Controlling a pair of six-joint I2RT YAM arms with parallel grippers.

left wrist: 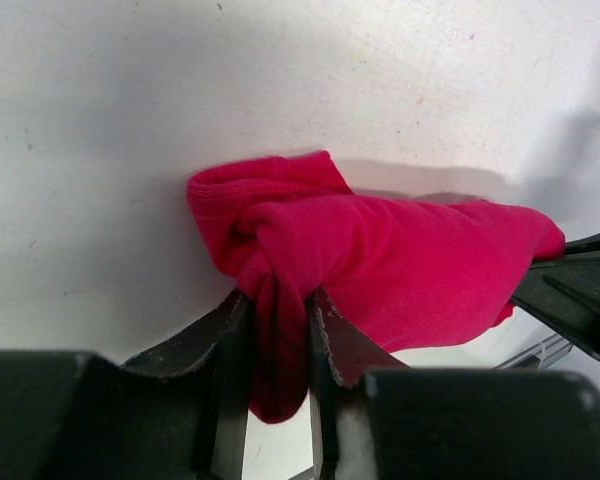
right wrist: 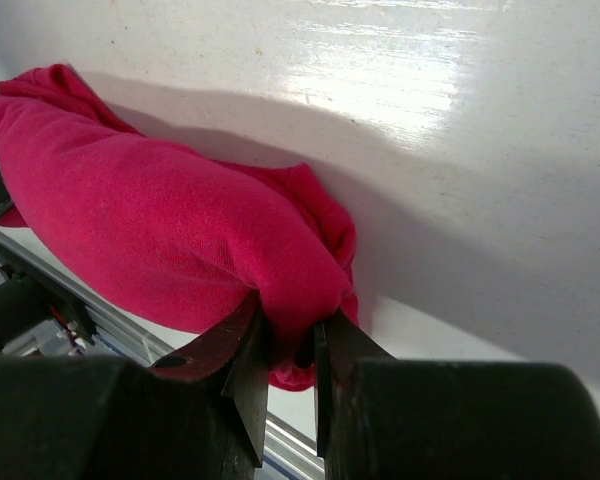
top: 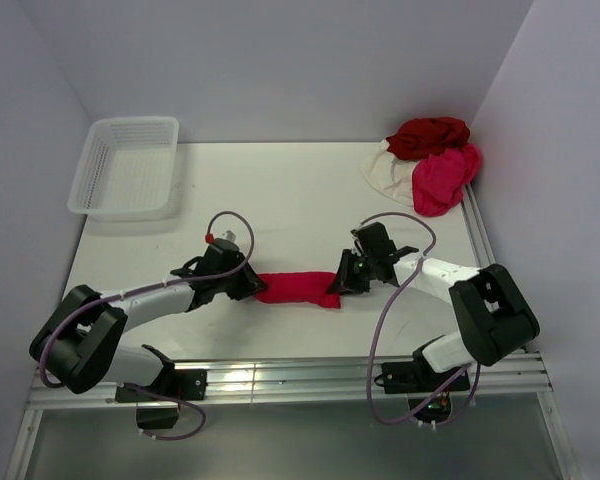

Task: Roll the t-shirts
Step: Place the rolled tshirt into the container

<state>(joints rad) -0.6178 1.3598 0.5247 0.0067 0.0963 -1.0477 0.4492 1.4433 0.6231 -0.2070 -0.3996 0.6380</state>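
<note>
A bright crimson t-shirt, rolled into a short log, lies across the table between my two arms. My left gripper is shut on its left end; in the left wrist view a fold of the crimson cloth is pinched between the fingers. My right gripper is shut on the right end, and the right wrist view shows the roll squeezed between the black fingertips. A pile of other t-shirts, dark red, pink and cream white, sits at the back right corner.
A white plastic mesh basket stands at the back left. Walls close the table at the back and both sides. A metal rail runs along the near edge behind the arm bases. Cables loop over both arms.
</note>
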